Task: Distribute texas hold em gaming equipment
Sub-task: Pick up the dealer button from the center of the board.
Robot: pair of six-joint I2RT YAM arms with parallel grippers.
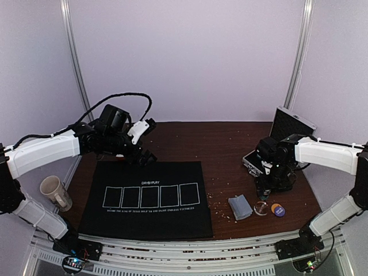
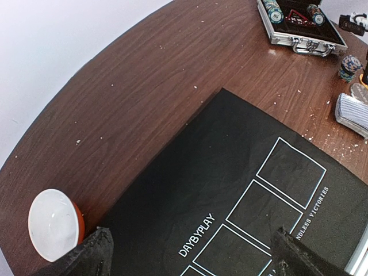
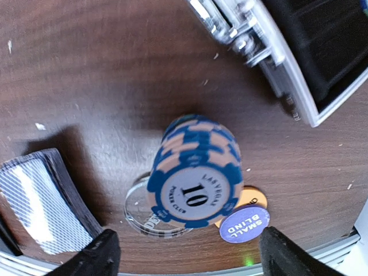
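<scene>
A stack of blue-and-peach "10" poker chips (image 3: 195, 172) stands on the brown table. Beside it lie a clear round disc (image 3: 141, 214), a purple "small blind" chip (image 3: 244, 224) overlapping an orange chip (image 3: 257, 198), and a grey-blue-backed card deck (image 3: 34, 201). My right gripper (image 3: 190, 256) is open just above the stack, fingers wide on either side, touching nothing. From above, the right gripper (image 1: 265, 192) covers the stack; the deck (image 1: 240, 207), clear disc (image 1: 261, 208) and purple chip (image 1: 278, 210) show. My left gripper (image 2: 192, 261) is open and empty over the black mat (image 2: 230, 190), at its far edge (image 1: 141, 154).
An open silver chip case (image 1: 282, 144) with more chips stands behind the right gripper; it also shows in the left wrist view (image 2: 299, 26). A red-and-white bowl (image 2: 54, 224) sits left of the mat. A beige mug (image 1: 54, 192) lies at the table's left edge.
</scene>
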